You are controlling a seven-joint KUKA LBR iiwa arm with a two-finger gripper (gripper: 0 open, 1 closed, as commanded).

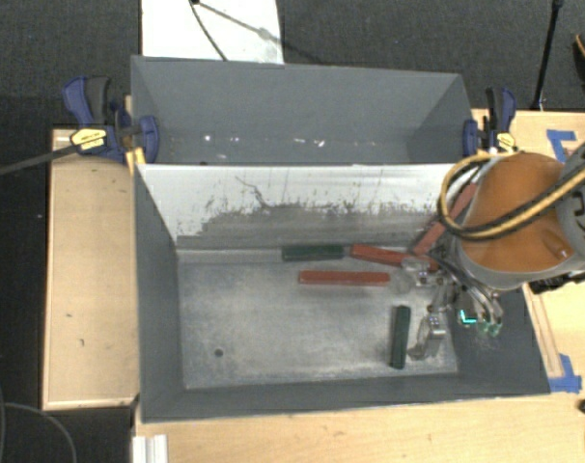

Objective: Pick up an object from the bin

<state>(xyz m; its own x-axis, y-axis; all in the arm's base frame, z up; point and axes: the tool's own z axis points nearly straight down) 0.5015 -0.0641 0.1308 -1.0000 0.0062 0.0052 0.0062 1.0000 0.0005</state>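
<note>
My gripper (pixel 430 340) hangs low at the bin's right side, near the front wall. Just to its left lies a dark green stick (pixel 400 336), standing lengthwise front to back on the bin floor; it is beside the gripper, and I cannot tell whether they touch. A red stick (pixel 344 278) lies crosswise a little further back, left of the gripper. Another red stick (pixel 377 255) lies at the foot of the back wall, its right end hidden under the arm.
A second dark green stick (pixel 312 253) lies along the back wall, left of the red ones. The arm's orange cover and cables hang over the bin's right wall. The left half of the floor is bare metal.
</note>
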